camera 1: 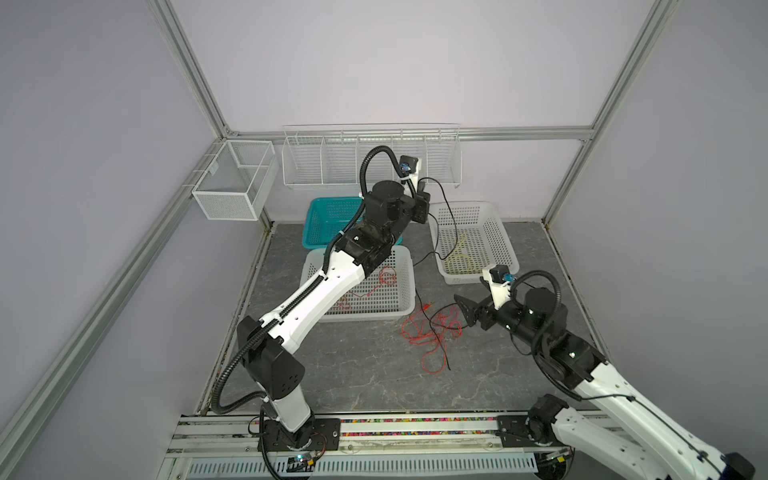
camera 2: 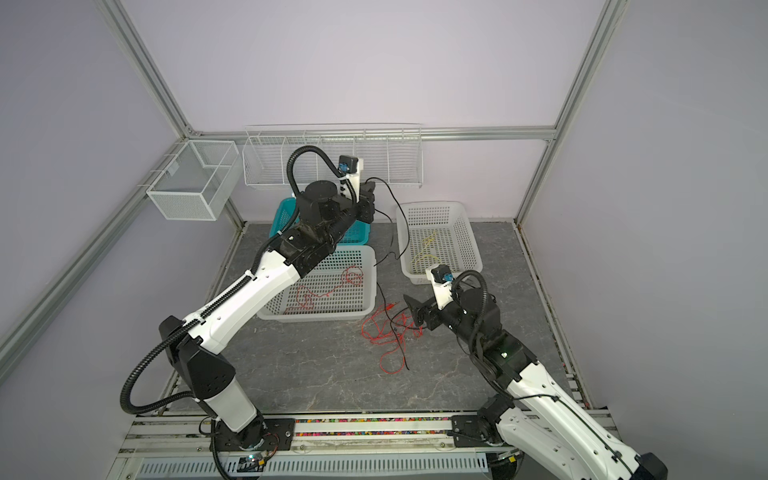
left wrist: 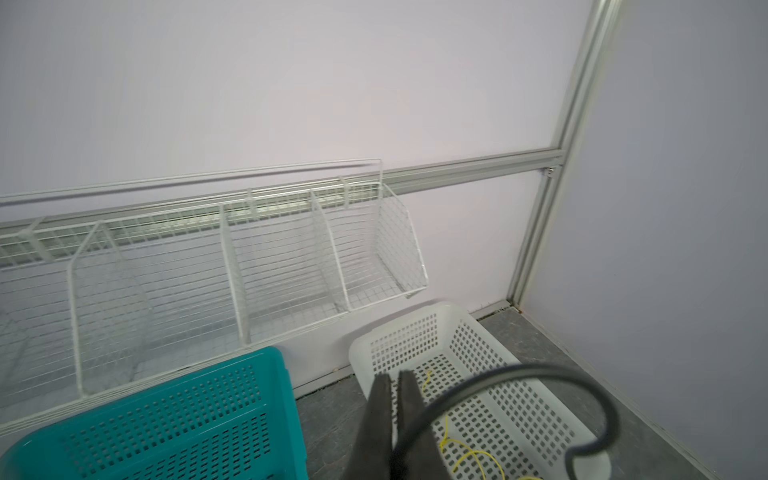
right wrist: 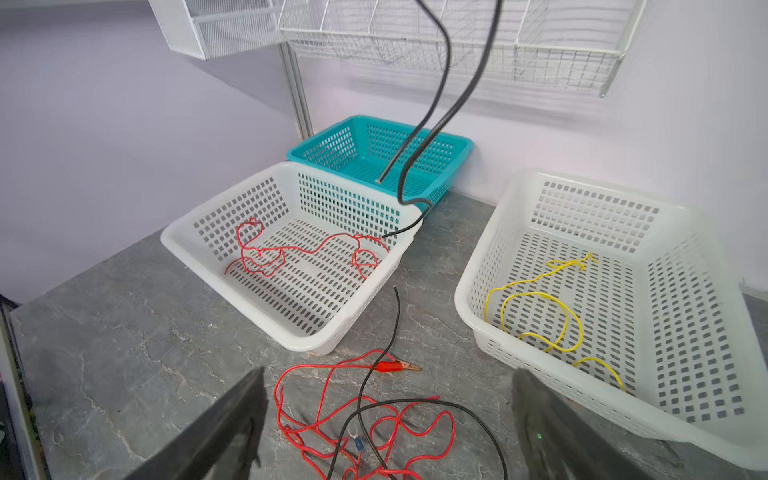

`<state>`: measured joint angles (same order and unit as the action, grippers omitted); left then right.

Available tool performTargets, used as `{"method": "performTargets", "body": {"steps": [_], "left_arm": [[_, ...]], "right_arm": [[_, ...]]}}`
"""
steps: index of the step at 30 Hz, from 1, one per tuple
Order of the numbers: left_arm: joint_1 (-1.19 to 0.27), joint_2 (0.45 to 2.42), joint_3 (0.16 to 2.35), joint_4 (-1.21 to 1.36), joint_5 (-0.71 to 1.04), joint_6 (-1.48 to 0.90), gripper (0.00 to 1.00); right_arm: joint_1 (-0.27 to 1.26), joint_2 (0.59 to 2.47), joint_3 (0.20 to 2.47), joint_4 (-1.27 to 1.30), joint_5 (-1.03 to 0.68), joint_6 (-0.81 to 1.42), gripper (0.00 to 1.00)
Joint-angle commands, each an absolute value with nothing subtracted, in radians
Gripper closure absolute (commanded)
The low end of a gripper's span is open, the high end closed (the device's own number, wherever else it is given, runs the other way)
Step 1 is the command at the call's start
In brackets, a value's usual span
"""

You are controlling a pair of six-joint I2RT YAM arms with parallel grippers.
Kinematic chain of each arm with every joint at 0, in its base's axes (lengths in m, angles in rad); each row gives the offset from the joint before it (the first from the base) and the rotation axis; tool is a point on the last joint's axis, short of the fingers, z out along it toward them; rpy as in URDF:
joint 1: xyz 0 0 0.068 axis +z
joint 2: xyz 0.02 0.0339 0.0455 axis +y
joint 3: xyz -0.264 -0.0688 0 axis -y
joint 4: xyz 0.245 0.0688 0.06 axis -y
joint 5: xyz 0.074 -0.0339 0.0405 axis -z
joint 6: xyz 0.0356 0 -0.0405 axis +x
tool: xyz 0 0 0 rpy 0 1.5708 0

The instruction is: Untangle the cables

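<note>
Two white baskets [right wrist: 241,216] [right wrist: 690,332], one teal basket [right wrist: 332,149], two wall racks [camera 1: 232,187] [camera 1: 324,166], one yellow cable [right wrist: 534,293], and seemingly three red cables [right wrist: 299,250], two black cables [right wrist: 449,58].

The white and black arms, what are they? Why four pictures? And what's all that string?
They are two robot arms, left and right. Each ends in a gripper, a pincher with two fingers. Two pictures look down on everything from above, side by side like two eyes. The other two come from little cameras on the arms' wrists. The string is thin cables. On the grey table lies a tangle of red and black ones. One white basket holds a red cable, a second white basket a yellow cable, and a teal basket stands behind. The left gripper is up high, shut on a black cable that dangles from it. The right gripper is open, well above the table near the tangle, holding nothing.
</note>
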<state>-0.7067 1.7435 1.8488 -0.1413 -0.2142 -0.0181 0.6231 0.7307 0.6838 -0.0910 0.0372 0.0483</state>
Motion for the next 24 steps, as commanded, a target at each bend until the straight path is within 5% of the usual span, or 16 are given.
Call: {"method": "performTargets", "body": {"steps": [1, 13, 24], "left_arm": [[-0.645, 1.803, 1.924, -0.236, -0.277, -0.069, 1.00], [-0.482, 2.079, 2.216, -0.307, -0.323, -0.120, 1.00], [-0.476, 2.182, 2.024, -0.252, -0.375, -0.095, 1.00]], "right_arm": [[0.616, 0.679, 0.651, -0.087, 0.081, 0.044, 0.06], [0.617, 0.693, 0.601, -0.102, 0.061, 0.087, 0.05], [0.615, 0.745, 0.589, -0.120, 0.041, 0.100, 0.05]]}}
